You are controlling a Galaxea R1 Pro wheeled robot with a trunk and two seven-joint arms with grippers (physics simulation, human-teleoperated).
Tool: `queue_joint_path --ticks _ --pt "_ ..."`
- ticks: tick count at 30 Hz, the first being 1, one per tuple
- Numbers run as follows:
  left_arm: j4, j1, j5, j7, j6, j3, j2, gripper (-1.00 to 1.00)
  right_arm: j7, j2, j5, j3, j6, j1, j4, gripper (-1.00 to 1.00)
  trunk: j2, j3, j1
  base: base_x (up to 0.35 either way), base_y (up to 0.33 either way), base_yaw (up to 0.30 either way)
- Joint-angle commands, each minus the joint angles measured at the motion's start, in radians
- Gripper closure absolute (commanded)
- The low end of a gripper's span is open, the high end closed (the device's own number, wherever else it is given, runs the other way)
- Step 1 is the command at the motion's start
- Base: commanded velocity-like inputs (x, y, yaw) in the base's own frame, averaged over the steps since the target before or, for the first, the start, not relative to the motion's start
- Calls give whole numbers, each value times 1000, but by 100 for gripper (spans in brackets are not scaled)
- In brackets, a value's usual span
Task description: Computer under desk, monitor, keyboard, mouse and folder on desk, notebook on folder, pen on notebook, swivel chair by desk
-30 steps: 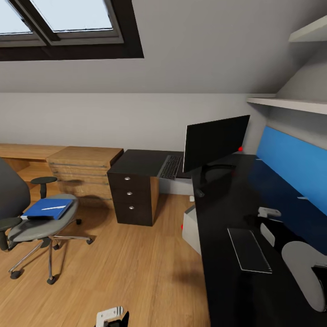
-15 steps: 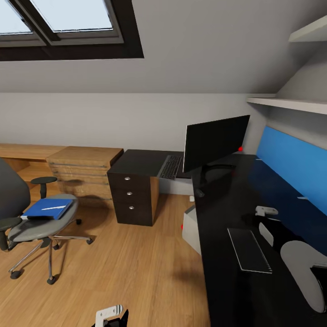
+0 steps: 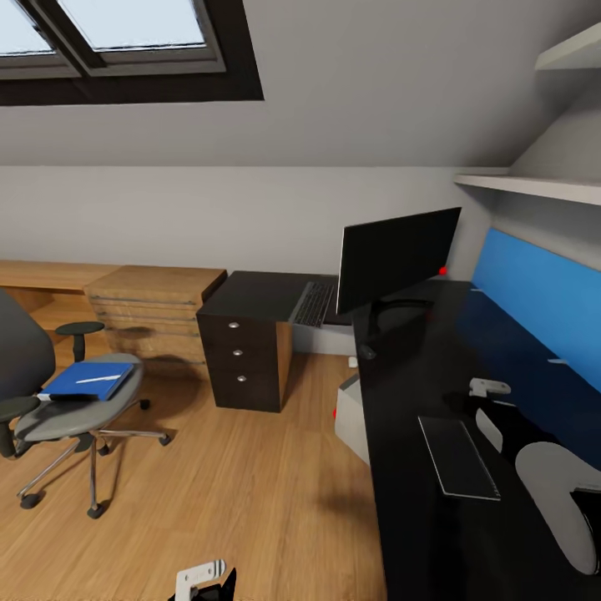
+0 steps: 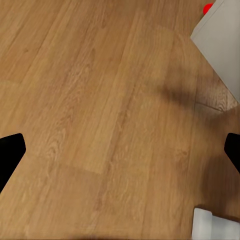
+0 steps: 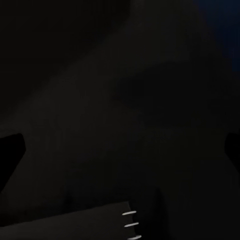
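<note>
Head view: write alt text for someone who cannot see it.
A glossy black desk holds a monitor and a grey notebook. Left of it, on the wooden floor, a grey swivel chair carries a blue folder with a white pen on top.

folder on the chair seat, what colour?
Bright blue folder, clearest in the head view.

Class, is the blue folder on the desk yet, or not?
Not yet. The folder lies flat on the swivel chair seat, apart from the desk.

wooden floor [image 4: 100,110], grey computer [image 4: 220,45] corner
</note>
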Motion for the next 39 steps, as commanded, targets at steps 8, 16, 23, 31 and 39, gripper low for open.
queue_joint_path --ticks 8,16,23,31,39 --pt "-2 0 10 0 4 -1 0 -100 0 0 -10 -3 5 0 -2 -100 -1 -13 0 0 0 0" --pt "-2 0 10 1 3 -1 0 -100 0 0 -10 -2 5 0 2 -100 -1 -25 0 0 0 0" --pt "-2 0 10 3 3 -1 0 -100 -1 1 -9 0 4 0 5 -100 -1 -36 0 0 0 0" --pt "-2 0 10 3 3 -1 0 -100 -1 1 -8 -1 4 0 6 -100 -1 -48 0 0 0 0" --pt "-2 0 10 2 3 -1 0 -100 -1 2 -5 0 4 0 7 -100 -1 -60 0 0 0 0"
